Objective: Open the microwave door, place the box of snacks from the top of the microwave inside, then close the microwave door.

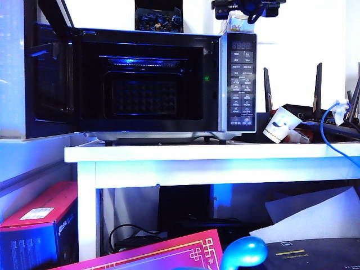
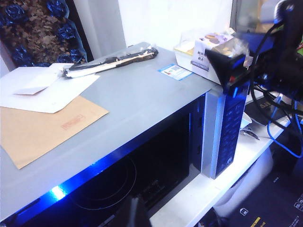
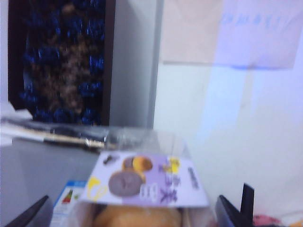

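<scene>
**Atop the microwave's right rear corner: snack box between my right fingers**

Directly ahead of my right end effector (image 3: 137,215) sits the box of snacks (image 3: 142,189), its label facing me, with my fingers spread wide and standing either side of it, not yet closed. It rests on the microwave (image 1: 152,79), above the button panel. The microwave door (image 1: 48,84) hangs open at left. My left end effector shows only its fingertips, farther off; the right is nearer.

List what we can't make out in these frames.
- Left gripper: left wrist view shows only blurred fingertips.
- Right gripper: right wrist view shows only fingertip ends; contact with the box of snacks is cut off by the frame edge.
- Box print: blurred.
- Microwave door: exterior view, swung open, mostly edge-on.
</scene>
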Controlling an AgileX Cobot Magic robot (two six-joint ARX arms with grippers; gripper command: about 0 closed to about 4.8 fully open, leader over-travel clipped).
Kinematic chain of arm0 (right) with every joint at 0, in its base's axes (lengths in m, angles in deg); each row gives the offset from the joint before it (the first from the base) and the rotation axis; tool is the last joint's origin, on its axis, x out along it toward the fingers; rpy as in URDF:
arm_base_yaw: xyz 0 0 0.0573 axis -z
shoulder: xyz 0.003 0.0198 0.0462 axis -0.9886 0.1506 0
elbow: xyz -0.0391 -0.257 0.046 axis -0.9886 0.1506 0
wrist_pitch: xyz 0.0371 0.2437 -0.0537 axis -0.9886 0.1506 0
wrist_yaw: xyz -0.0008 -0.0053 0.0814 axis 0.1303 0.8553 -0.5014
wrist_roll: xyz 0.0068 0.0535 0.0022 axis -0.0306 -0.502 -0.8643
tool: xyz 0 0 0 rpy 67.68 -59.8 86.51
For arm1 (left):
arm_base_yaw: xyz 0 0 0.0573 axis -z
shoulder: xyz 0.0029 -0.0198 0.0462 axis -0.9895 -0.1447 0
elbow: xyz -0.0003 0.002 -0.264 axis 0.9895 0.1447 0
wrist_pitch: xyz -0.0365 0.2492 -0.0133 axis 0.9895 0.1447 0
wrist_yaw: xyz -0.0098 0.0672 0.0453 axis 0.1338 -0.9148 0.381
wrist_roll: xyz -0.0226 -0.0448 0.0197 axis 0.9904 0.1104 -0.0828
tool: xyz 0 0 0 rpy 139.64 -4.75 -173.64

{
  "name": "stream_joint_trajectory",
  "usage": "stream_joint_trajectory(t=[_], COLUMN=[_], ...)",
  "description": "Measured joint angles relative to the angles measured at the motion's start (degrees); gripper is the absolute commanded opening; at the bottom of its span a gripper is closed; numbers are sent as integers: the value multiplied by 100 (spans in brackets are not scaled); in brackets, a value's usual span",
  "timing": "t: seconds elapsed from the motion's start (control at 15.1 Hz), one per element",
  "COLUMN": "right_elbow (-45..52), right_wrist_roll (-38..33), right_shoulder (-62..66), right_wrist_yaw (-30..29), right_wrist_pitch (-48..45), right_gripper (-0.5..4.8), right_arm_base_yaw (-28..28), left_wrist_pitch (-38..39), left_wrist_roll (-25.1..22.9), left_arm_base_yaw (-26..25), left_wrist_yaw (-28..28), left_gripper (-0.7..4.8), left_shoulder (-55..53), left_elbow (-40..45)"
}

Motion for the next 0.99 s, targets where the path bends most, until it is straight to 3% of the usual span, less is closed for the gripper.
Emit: stream_joint_trajectory(t=[0.46,0.59,0.73,0.79,0.99], right_elbow=[0,0,-2,-4,-15], right_wrist_roll=[0,-2,17,9,13], right_shoulder=[35,35,35,35,35], right_wrist_yaw=[9,9,20,17,11], right_wrist_pitch=[516,525,640,643,643], right_gripper=[479,335,309,248,236], right_arm_base_yaw=[2,2,7,7,7], left_wrist_pitch=[-22,-20,-20,-20,-20], left_wrist_roll=[-35,-35,-35,-35,-35], left_arm_base_yaw=[0,0,0,0,0], left_wrist_yaw=[-2,0,0,0,-2], left_gripper=[-5,-5,-5,-5,-5], left_shoulder=[0,0,0,0,0], left_elbow=[0,0,0,0,0])
